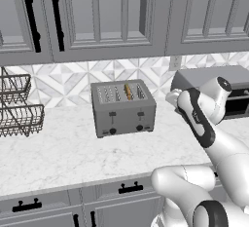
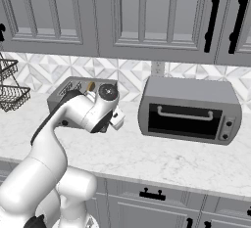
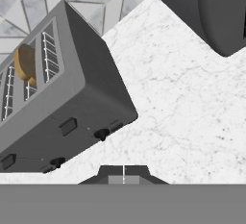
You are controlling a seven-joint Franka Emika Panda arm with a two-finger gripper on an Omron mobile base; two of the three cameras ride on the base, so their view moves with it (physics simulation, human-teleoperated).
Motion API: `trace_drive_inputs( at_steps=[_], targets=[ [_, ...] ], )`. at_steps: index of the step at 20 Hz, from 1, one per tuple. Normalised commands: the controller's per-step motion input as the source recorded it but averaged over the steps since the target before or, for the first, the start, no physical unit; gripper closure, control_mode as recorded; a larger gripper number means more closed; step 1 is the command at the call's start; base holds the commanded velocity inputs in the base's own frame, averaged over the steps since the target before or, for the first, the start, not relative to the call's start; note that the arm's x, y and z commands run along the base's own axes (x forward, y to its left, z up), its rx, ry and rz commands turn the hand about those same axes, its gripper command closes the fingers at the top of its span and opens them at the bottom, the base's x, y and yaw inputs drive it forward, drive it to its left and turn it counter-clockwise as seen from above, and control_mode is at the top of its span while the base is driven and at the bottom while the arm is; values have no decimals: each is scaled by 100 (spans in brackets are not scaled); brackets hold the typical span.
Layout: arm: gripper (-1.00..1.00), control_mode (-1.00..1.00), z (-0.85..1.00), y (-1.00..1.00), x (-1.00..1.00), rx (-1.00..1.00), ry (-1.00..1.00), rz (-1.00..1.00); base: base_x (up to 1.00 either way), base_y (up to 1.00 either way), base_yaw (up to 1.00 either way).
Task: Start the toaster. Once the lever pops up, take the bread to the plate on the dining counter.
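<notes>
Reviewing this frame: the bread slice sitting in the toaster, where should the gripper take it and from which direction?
Grip the bread by its exposed top edge, coming straight down from above. It stands upright in a slot of the toaster, so only that golden rim pokes out; jaws should close across its thin faces. The gripper is shut now, beside the toaster.

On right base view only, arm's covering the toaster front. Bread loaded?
Observer: Yes. In the left base view the bread stands in a slot right of the middle of the toaster.
Operator: Levers down?
Observer: No, both levers sit at the top of their tracks.
Operator: Gripper on one?
Observer: No. In the hand view the gripper is shut and off the toaster, with bare counter between them.
</notes>
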Motion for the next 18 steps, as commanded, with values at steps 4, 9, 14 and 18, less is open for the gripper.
trace_drive_inputs(
  at_steps=[4,9,14,18],
  targets=[
    [100,-100,0,0,0,0,0,0,0,0,0],
    [-100,-100,0,0,0,0,0,0,0,0,0],
    [-100,-100,0,0,0,0,0,0,0,0,0],
    [-100,-100,0,0,0,0,0,0,0,0,0]
  ],
)
